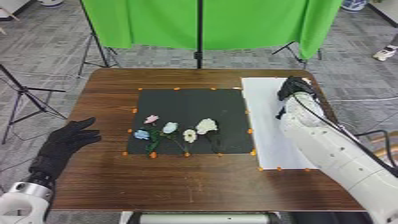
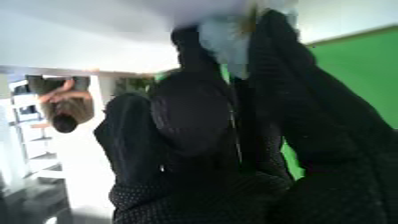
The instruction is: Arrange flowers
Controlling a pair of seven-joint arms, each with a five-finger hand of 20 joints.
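Closest to the camera is the right hand, its black fingers pinching a pale bloom near their tips. From the wrist you can see the petals sitting between two fingers, touching both and poking out past one of them. Looking from the head, that hand is over the far part of the white sheet, on the table's right; whether it touches the sheet, I can't tell.

Over at the table's left edge, the left hand has its fingers stretched out and loose, holding nothing, well apart from the flowers. Five of those lie on the black mat, grouped on its near half: a pink one, a blue one, a light blue one, a cream one and a white one.
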